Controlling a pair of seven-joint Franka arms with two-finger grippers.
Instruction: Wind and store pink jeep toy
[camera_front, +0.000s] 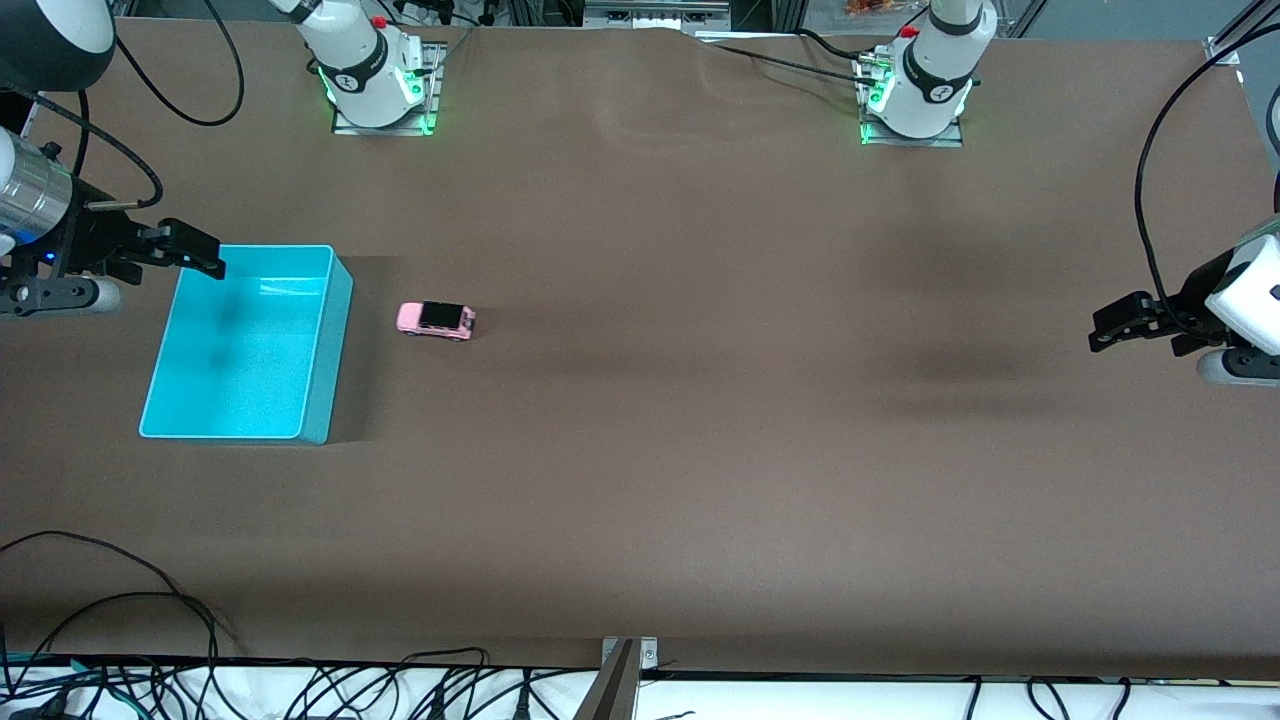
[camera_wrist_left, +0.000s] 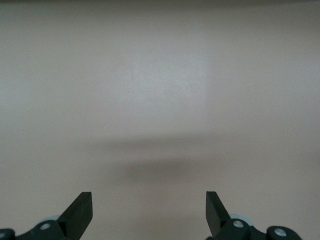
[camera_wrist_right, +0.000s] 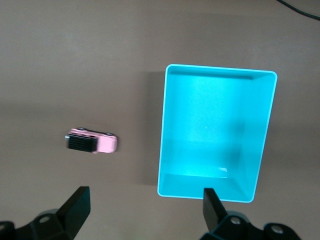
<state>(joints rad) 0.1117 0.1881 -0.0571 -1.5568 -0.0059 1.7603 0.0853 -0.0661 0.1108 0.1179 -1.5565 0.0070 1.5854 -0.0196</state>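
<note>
Pink with a black roof, the pink jeep toy (camera_front: 436, 320) stands on its dark wheels on the brown table (camera_front: 700, 450), toward the right arm's end. In the front view it lies lengthwise across the picture, with the pink hood pointing to 9 o'clock, that is, to the turquoise bin (camera_front: 320, 330). The toy is near the bin but apart from it; a strip of bare table is between them. In the right wrist view the pink jeep toy (camera_wrist_right: 91, 141) shows again beside the turquoise bin (camera_wrist_right: 167, 130), and nothing touches it.

The bin is a rectangular open box and nothing can be seen inside it. Its long sides run nearer to and farther from the front camera.

The right gripper (camera_front: 195, 250) is up in the air over the bin's corner, at about 9 o'clock from the toy in the front view. Its two fingers stand wide apart and hold nothing; the right wrist view shows the right gripper (camera_wrist_right: 145, 207) with both black fingertips separated.

The left gripper (camera_front: 1125, 325) waits over bare table at the left arm's end, at 3 o'clock from the toy and well apart from it. In the left wrist view the left gripper (camera_wrist_left: 149, 215) also has its fingers wide apart, with only brown table under them.
</note>
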